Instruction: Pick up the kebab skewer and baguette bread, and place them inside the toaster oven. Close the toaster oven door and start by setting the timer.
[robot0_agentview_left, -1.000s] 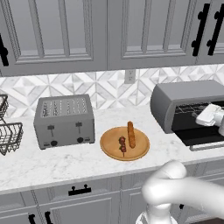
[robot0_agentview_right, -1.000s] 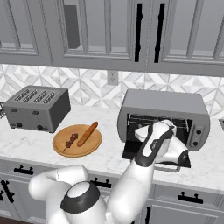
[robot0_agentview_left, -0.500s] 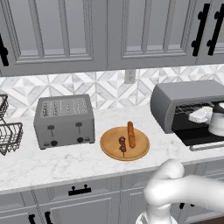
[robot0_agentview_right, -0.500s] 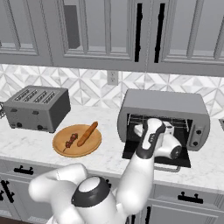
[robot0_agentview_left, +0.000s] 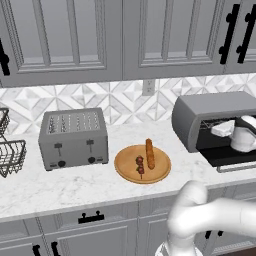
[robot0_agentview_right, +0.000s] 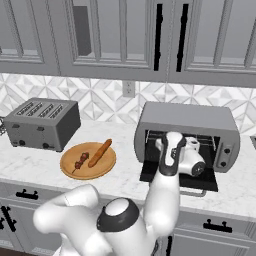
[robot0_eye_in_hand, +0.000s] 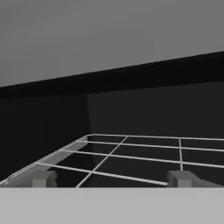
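Observation:
The kebab skewer (robot0_agentview_left: 140, 165) (robot0_agentview_right: 81, 161) and the baguette bread (robot0_agentview_left: 149, 153) (robot0_agentview_right: 100, 152) lie side by side on a round wooden plate (robot0_agentview_left: 125, 172) (robot0_agentview_right: 70, 170) on the counter. To their right stands the toaster oven (robot0_agentview_left: 210, 107) (robot0_agentview_right: 185, 117), its door (robot0_agentview_left: 227, 156) (robot0_agentview_right: 150, 170) folded down flat. My gripper (robot0_agentview_left: 221, 129) (robot0_agentview_right: 193, 143) (robot0_eye_in_hand: 112, 178) is at the oven's mouth, pointing inward, open with nothing between its fingers. In the hand view the wire rack (robot0_eye_in_hand: 131, 153) stretches ahead just past the fingertips (robot0_eye_in_hand: 43, 178).
A grey slot toaster (robot0_agentview_left: 74, 135) (robot0_agentview_right: 42, 122) stands left of the plate. A wire basket (robot0_agentview_left: 10, 155) sits at the counter's far left. Wall cabinets hang above, and the open door stops short of the counter's front edge.
The hand has shifted slightly further into the oven's mouth. The plate, skewer and bread have not moved, and the jaws have stayed wide.

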